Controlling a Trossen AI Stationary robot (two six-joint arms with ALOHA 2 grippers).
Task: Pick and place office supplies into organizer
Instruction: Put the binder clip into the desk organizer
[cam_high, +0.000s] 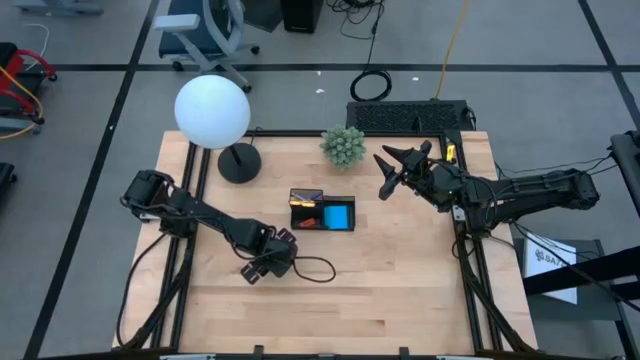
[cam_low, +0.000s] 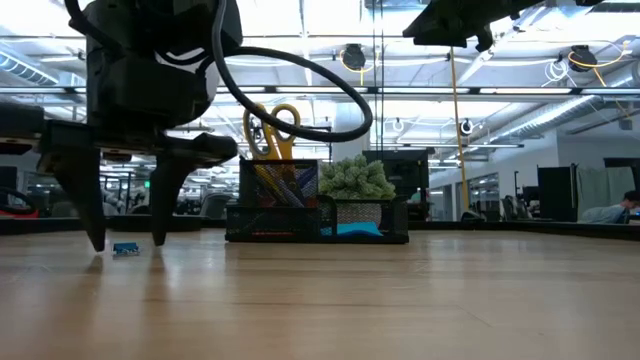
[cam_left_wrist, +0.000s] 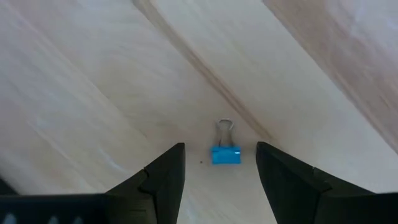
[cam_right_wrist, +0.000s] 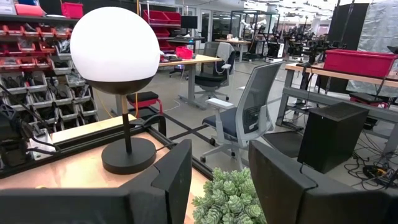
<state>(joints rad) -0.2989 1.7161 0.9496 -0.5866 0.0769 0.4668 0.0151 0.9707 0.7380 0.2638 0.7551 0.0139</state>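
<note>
Nearest the front edge of the pale wooden bench (cam_high: 400, 290), the left pincer (cam_left_wrist: 221, 171) hangs low with its fingers spread, straddling a small blue binder clip (cam_left_wrist: 226, 154) with a wire loop handle that lies on bare wood between the tips, untouched. Open boards surround it on all sides. Farther back, mid-bench, stands the low black mesh organizer (cam_high: 322, 211), holding yellow-handled scissors (cam_low: 272, 128), pens and a blue sticky-note pad (cam_high: 340, 215). Beyond it sit a green spiky plant ball (cam_high: 343, 146) and a white globe lamp (cam_high: 212, 111). The right pincer (cam_high: 385, 175) hovers high near the back right, open and empty.
</note>
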